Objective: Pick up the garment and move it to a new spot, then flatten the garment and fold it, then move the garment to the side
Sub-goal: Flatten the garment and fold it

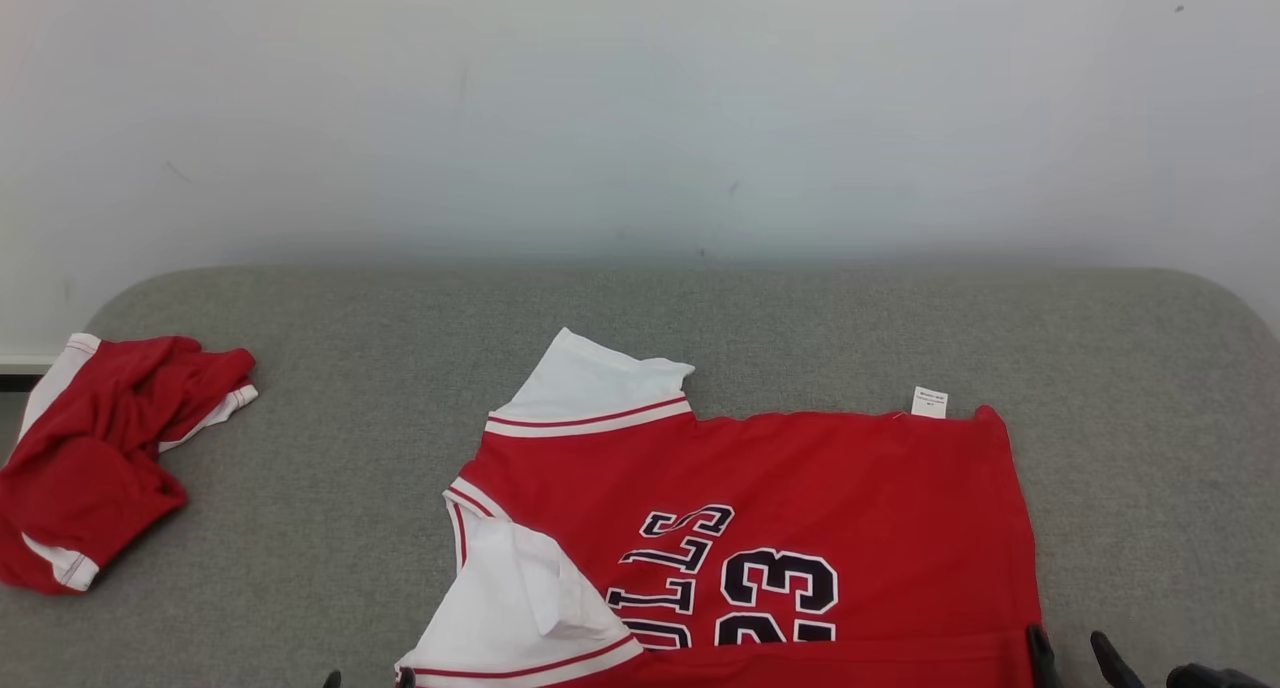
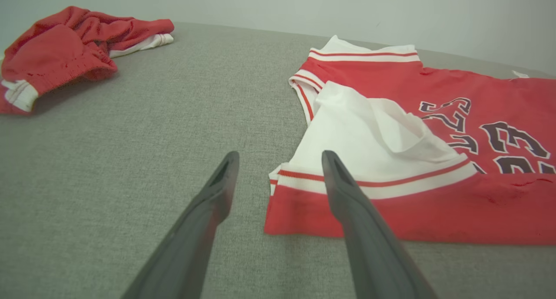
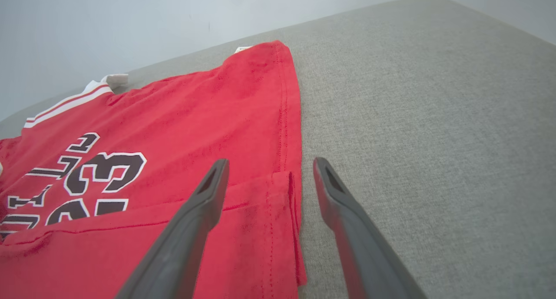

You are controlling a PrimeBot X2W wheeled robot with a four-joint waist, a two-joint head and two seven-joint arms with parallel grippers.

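The garment [image 1: 800, 488] is a red jersey with white sleeves and dark lettering, spread on the grey padded surface [image 1: 330, 368]. Its near edge is folded over into a red band [image 3: 243, 247]. My left gripper [image 2: 279, 156] is open just above the surface at the band's left corner, beside the white sleeve [image 2: 360, 134], and its tips show at the head view's bottom edge [image 1: 367, 678]. My right gripper [image 3: 268, 162] is open over the band's right corner, its fingers either side of the jersey's side hem; it sits in the head view's lower right [image 1: 1072, 654]. Neither holds anything.
A second red and white cloth [image 1: 100, 458] lies crumpled at the far left of the surface [image 2: 74, 47]. A white wall [image 1: 640, 118] rises behind. A small white label [image 1: 929, 402] sticks out at the jersey's far right corner.
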